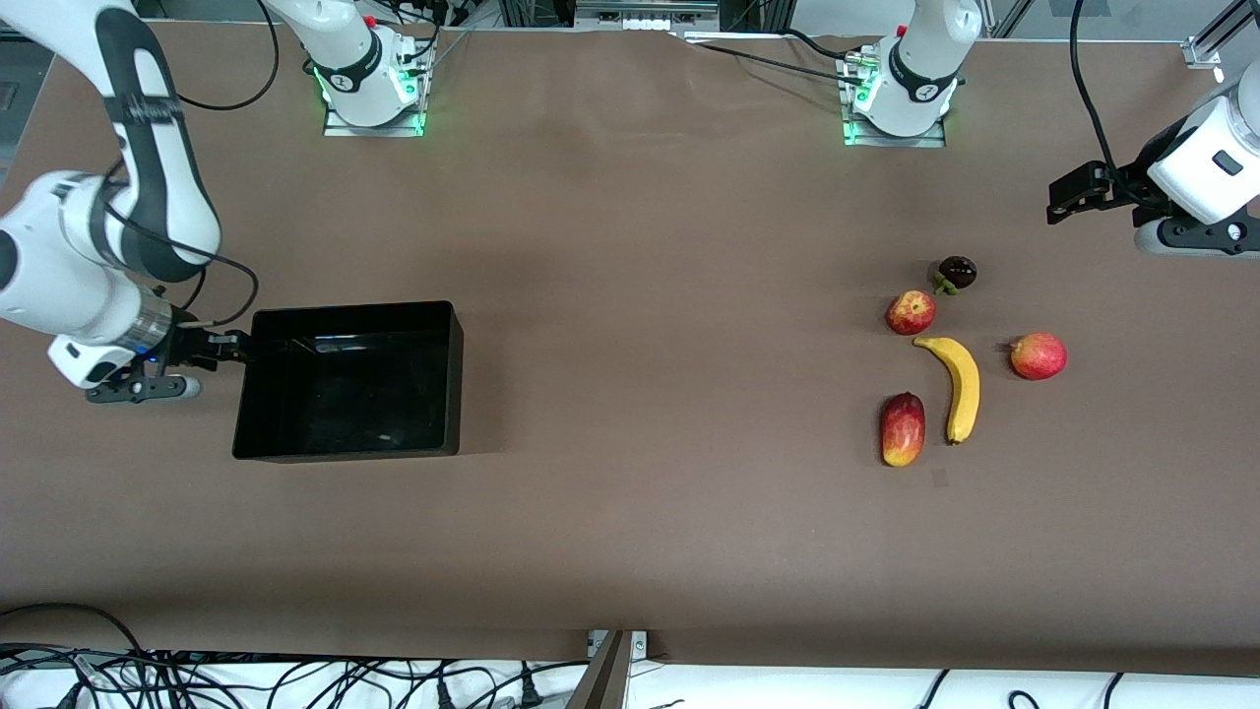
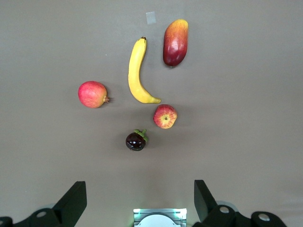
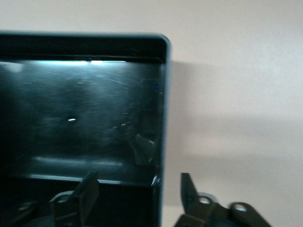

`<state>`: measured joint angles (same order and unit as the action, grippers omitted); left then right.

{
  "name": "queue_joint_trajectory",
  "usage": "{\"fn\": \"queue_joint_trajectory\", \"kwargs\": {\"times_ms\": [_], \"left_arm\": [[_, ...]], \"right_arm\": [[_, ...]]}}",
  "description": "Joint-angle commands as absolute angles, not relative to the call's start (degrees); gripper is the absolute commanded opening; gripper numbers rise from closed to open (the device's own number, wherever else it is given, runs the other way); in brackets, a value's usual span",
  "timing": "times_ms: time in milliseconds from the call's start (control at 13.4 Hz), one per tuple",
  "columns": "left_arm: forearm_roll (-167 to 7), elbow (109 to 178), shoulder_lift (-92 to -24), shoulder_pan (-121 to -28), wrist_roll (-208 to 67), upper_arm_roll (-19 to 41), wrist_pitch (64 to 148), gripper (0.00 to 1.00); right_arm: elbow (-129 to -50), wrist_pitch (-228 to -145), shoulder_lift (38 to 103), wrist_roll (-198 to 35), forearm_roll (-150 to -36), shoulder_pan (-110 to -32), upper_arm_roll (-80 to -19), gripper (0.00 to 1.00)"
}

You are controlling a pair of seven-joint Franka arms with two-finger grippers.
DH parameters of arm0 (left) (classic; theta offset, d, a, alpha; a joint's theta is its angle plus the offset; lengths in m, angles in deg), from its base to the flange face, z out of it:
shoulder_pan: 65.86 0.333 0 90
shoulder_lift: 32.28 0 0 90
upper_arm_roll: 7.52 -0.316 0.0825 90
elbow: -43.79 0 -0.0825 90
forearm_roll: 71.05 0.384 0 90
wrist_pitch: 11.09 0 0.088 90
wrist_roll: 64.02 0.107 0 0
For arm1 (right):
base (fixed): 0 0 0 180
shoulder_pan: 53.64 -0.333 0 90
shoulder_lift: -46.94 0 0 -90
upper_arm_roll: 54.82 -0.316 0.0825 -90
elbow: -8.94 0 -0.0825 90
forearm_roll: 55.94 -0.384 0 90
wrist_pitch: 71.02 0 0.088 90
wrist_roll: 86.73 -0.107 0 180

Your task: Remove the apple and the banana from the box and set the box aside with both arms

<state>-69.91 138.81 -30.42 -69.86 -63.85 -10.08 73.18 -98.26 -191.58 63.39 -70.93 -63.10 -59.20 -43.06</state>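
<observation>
Front view, nearest things first. In the lower right of the frame an oblong red-and-yellow fruit (image 1: 903, 428) lies on the brown table (image 1: 630, 532). Just beside it is the long curved yellow banana (image 1: 956, 386), its darker end pointing down the frame. Higher in the frame, a round red fruit with a side nub (image 1: 1038, 355) sits toward the left arm's end of the table. The small round red apple with pale yellow streaks (image 1: 911, 311) rests close to the banana's upper tip. A little above the apple is a small dark purple fruit with a green cap (image 1: 956, 273). All five fruits lie apart from one another on bare table.

At the left of the frame sits the black rectangular open-topped plastic box (image 1: 349, 380), with nothing inside. It lies well apart from the fruits, at the right arm's end of the table.

The right gripper (image 1: 234, 347) is at the box's short wall. In the right wrist view its fingers are spread, one on each side of that wall, not pinching it.

The left gripper (image 1: 1065, 194) hangs in the air at the upper right of the frame. In the left wrist view its fingers stand wide apart above the fruits, holding nothing.

Judging by this, apple and banana are already out and the box looks set aside. Little seems left beyond withdrawing the right arm.
</observation>
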Motion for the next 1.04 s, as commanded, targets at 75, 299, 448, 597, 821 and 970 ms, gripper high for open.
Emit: {"fn": "queue_joint_trajectory", "kwargs": {"times_ms": [75, 299, 448, 597, 821, 970], "left_arm": [[-68.8, 137.7, -30.5, -69.8, -63.9, -10.0, 71.6, 1.0], [-68.7, 137.5, -30.5, -69.8, -63.9, -10.0, 71.6, 1.0], [-68.7, 137.4, -30.5, -69.8, -63.9, -10.0, 71.6, 1.0], [-68.7, 137.4, -30.4, -69.8, -63.9, -10.1, 71.6, 1.0], [-68.6, 137.4, -30.5, -69.9, -63.9, -10.1, 71.6, 1.0], [-67.1, 137.3, -30.5, -69.9, -63.8, -10.0, 71.6, 1.0]], "right_arm": [[-86.4, -172.7, 58.7, -75.1, -62.6, -60.7, -43.6, 1.0], [-86.2, -165.3, 50.8, -79.5, -62.2, -63.7, -43.6, 1.0], [-86.3, -161.8, 46.5, -80.0, -58.6, -64.5, -45.5, 1.0], [-86.0, -161.2, 46.0, -80.2, -57.4, -64.5, -46.4, 1.0], [-84.0, -161.3, 46.6, -80.2, -57.6, -64.5, -46.6, 1.0], [-83.8, -161.1, 46.6, -80.1, -57.4, -64.5, -46.7, 1.0]]}}
